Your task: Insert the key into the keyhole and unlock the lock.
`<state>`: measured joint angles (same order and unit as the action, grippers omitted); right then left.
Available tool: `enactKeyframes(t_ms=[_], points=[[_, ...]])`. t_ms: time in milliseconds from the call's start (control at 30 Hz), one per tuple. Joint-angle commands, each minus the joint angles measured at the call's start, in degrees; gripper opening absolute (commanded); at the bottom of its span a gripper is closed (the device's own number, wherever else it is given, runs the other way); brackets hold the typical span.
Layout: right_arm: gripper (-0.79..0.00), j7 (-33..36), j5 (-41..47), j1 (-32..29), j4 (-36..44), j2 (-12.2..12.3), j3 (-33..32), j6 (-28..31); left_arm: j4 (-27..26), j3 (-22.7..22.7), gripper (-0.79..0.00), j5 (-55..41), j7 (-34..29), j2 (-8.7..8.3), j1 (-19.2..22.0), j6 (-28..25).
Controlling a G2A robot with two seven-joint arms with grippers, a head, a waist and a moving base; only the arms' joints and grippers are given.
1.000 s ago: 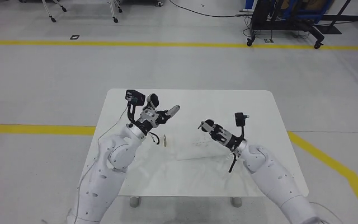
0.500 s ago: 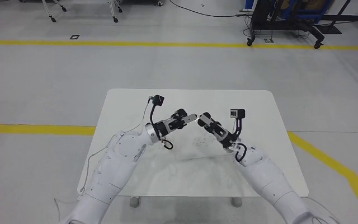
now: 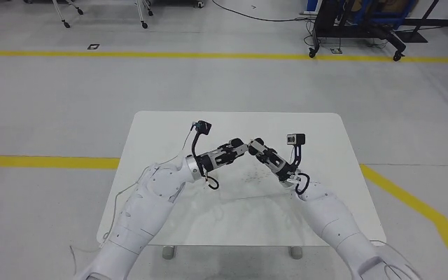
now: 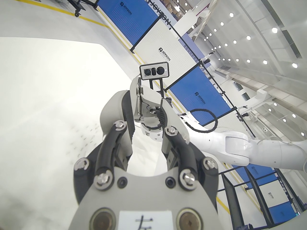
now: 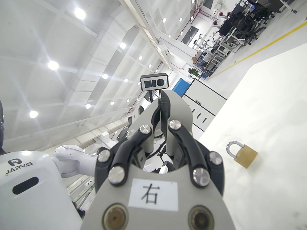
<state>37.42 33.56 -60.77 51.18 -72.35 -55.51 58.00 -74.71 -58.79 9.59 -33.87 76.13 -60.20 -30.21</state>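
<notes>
- A second ago the two arms are held apart above the table. Now they meet tip to tip over its middle, the left arm having swung in the farther.
- The left claw is closing. Its fingers stand spread on either side of the right claw's tip and do not appear to press on it.
- The right claw is clenched, with its ribbed pads closed together. Whether the key is pinched between them cannot be made out, as nothing pokes out clearly past the pads.
- The padlock lies flat on the table with its shackle closed. It is off to one side of the right claw, apart from it and touched by neither arm.
- This reads as a hand-over or a regrip in the air, probably to get the key better seated or turned before it goes to the lock.
- By that reading the task is at an early stage. The lock is neither held nor steadied, and nothing is at the keyhole yet.
- The risk is a small key slipping as one claw lets go before the other has bitten.
</notes>
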Motion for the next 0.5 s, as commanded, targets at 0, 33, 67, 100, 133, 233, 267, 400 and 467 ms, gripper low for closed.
enactKeyframes(t_ms=[0,33,67,100,133,233,267,400,467], points=[[-0.785,0.71,0.34,0.09,-0.51,-0.36,-0.56,0.00,-0.06,0.15,-0.610,0.08,-0.17,-0.02,-0.01,0.06],[-0.785,1.12,0.39,0.15,-0.69,-0.53,-0.86,0.00,-0.09,0.24,-0.610,0.05,-0.26,-0.03,-0.01,0.09],[-0.785,1.50,0.42,0.18,-0.87,-0.69,-1.17,0.00,-0.08,0.35,-0.613,0.04,-0.44,-0.03,0.02,0.19],[-0.785,1.87,0.46,0.19,-1.01,-0.85,-1.47,0.00,-0.07,0.49,-0.616,0.10,-0.67,-0.04,0.06,0.26],[-0.785,2.25,0.46,0.19,-1.13,-1.00,-1.74,0.00,-0.05,0.61,-0.616,0.13,-0.78,-0.04,0.10,0.32],[-0.785,3.27,0.50,0.16,-1.47,-1.46,-2.52,0.00,-0.05,0.85,-0.631,0.19,-0.81,-0.03,0.22,0.46],[-0.785,3.60,0.44,0.13,-1.57,-1.62,-2.73,0.00,-0.01,0.90,-0.650,0.18,-0.80,-0.04,0.24,0.53],[-0.785,4.56,0.26,-0.01,-1.97,-2.23,-3.62,0.00,0.00,0.62,-0.714,0.12,0.28,-0.07,0.29,0.94],[-0.785,5.00,0.01,-0.03,-2.22,-2.52,-4.04,0.00,0.04,0.37,-0.696,0.31,1.04,-0.11,0.26,1.25]])
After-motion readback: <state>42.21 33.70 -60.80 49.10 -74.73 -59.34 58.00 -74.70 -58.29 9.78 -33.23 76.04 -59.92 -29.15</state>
